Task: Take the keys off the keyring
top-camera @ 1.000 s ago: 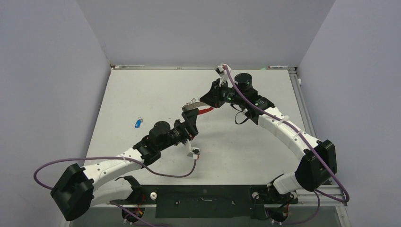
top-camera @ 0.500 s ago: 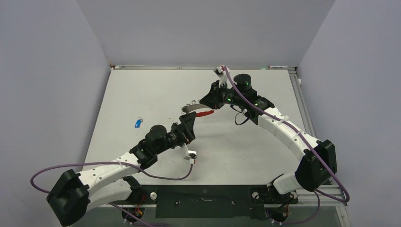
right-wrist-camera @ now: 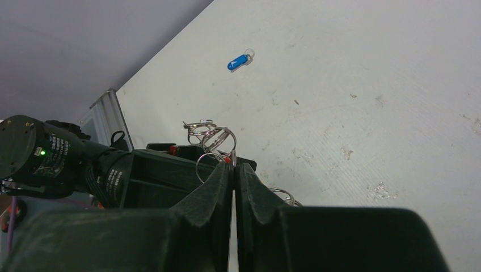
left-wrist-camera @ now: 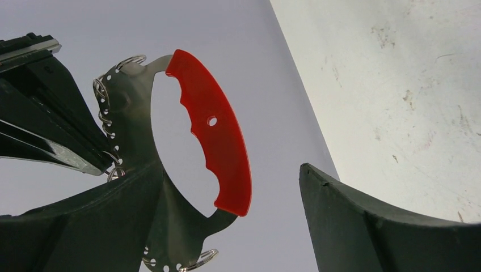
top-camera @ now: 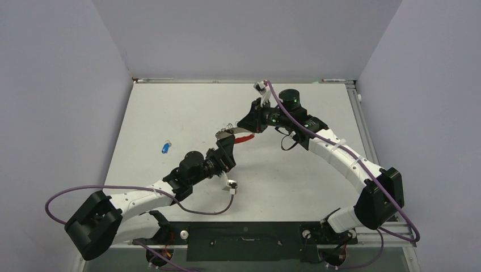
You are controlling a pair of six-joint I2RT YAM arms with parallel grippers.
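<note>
The keyring, a red arc band (left-wrist-camera: pixel 212 130) on a thin silver plate with small wire loops (left-wrist-camera: pixel 105 116), hangs above the table in the top view (top-camera: pixel 244 137). My right gripper (top-camera: pixel 248 123) is shut on the plate's edge, with loops showing past its fingertips (right-wrist-camera: pixel 215 139). My left gripper (top-camera: pixel 226 148) is open, and the plate's lower end lies against its left finger (left-wrist-camera: pixel 85 226), far from the right finger (left-wrist-camera: pixel 385 226). A blue-headed key (top-camera: pixel 165 148) lies loose on the table, also in the right wrist view (right-wrist-camera: pixel 238 61). No other key shows.
The white table (top-camera: pixel 181 113) has grey walls on three sides and a metal rail along its right edge (top-camera: pixel 363 130). A purple cable loops from my left arm over the near table (top-camera: pixel 198 207). The arm bases stand on the black mount at the front (top-camera: pixel 244 235).
My right gripper has shifted the keyring slightly left and down. My left arm's elbow swung out and back, while its open gripper stays just under the keyring.
</note>
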